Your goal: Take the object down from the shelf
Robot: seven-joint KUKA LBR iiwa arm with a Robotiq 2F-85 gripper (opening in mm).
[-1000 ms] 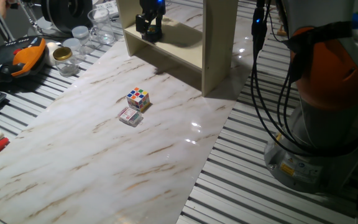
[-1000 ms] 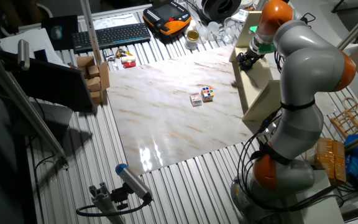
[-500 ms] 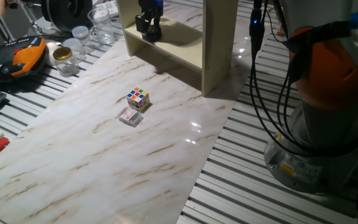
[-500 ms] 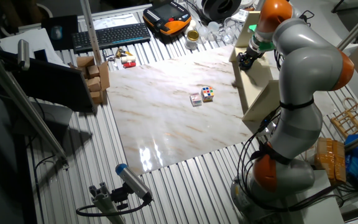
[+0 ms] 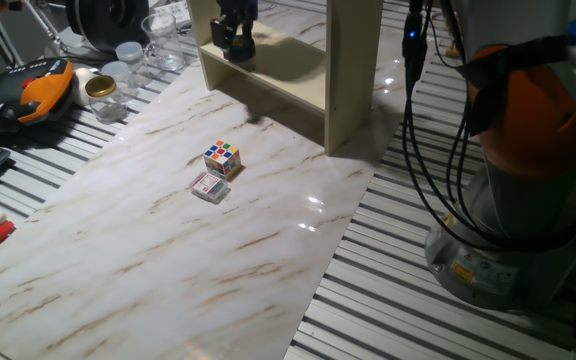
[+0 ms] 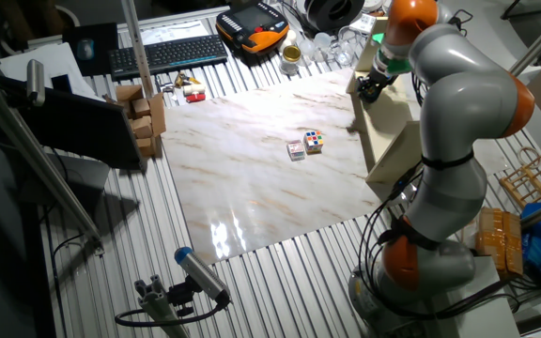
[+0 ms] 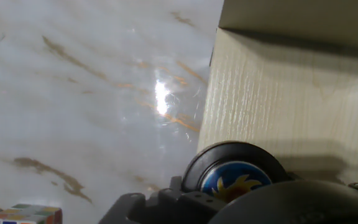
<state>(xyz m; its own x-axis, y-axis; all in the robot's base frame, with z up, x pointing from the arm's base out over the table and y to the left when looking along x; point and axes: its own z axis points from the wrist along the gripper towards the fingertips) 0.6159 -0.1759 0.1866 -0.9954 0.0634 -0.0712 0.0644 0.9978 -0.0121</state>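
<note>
**Hand over the shelf board, round object between the fingers**

One fixed view, left to right: orange-and-black tool (image 5: 36, 88) and clear jars (image 5: 128, 52) on the slatted bench at far left. On the marble tabletop (image 5: 148, 250), a colour cube (image 5: 222, 157) with a small card box (image 5: 208, 188) just beside it, both well apart from the shelf (image 5: 298, 70). The hand (image 5: 235, 38) sits above the shelf's flat board near its left front corner, dark fingers pointing down. Right of the shelf, black cables (image 5: 438, 150) and the arm's orange-and-grey base (image 5: 528, 130).

The other fixed view: keyboard (image 6: 169, 54) top left, cube and box mid-tabletop, shelf at the right edge with the arm bent over it.

Hand view: a round black object with a blue and yellow face (image 7: 235, 176) (a disc or a cap, cannot tell which) sits at the fingers, in front of the pale wood board. The hand looks clamped on it. Whether the object touches the board, cannot tell. Cube corner shows bottom left.
</note>
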